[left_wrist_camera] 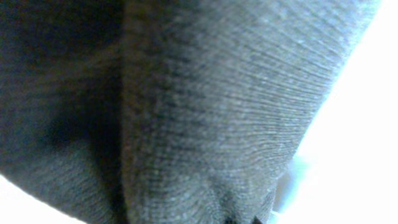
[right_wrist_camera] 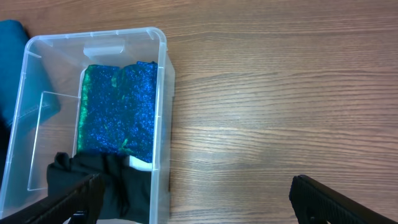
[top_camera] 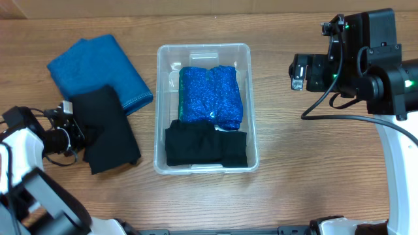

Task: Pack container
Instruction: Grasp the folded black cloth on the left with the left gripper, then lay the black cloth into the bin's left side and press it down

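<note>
On my far left, my left claw [top_camera: 83, 134] sits low at the left edge of a black cloth [top_camera: 111, 134] over the counter [top_camera: 294, 163]. My left wrist camera sees mostly dark knitted fabric [left_wrist_camera: 186, 112] pressed close to the lens. None of my fingers show there, so I cannot tell whether that claw is gripping the cloth or merely lies against it. The top of the black cloth overlaps a folded blue towel [top_camera: 95, 68], which lies further back on the counter.

Next comes the container [top_camera: 160, 111], standing upright in the middle of the counter, just beside the towel's right corner. Inside it, a sparkly blue cloth [top_camera: 210, 94] fills the far part. A second black cloth [top_camera: 206, 149] is bunched at the near end, touching the blue one.

On the right, my right claw [top_camera: 299, 73] hangs over bare wood, well apart from the container. From its wrist camera the two dark fingers [right_wrist_camera: 68, 202] stand spread wide with nothing between them, and the container's rim [right_wrist_camera: 163, 74] is off to their left.
</note>
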Controlling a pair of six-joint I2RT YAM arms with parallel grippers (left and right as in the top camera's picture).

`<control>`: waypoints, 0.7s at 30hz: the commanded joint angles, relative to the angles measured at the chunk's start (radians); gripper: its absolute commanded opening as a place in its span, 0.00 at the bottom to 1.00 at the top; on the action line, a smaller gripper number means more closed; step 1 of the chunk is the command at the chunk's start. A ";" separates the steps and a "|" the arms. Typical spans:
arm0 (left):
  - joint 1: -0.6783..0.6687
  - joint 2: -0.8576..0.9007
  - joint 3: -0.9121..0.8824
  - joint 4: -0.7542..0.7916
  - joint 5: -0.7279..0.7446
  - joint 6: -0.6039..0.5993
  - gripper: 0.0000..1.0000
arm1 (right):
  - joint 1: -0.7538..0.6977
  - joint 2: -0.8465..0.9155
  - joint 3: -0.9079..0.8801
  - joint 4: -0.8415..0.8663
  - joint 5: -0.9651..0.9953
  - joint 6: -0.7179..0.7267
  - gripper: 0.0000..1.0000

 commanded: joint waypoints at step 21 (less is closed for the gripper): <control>-1.007 0.030 0.289 0.463 -0.469 -0.886 0.04 | -0.004 0.004 0.002 0.003 -0.006 0.007 1.00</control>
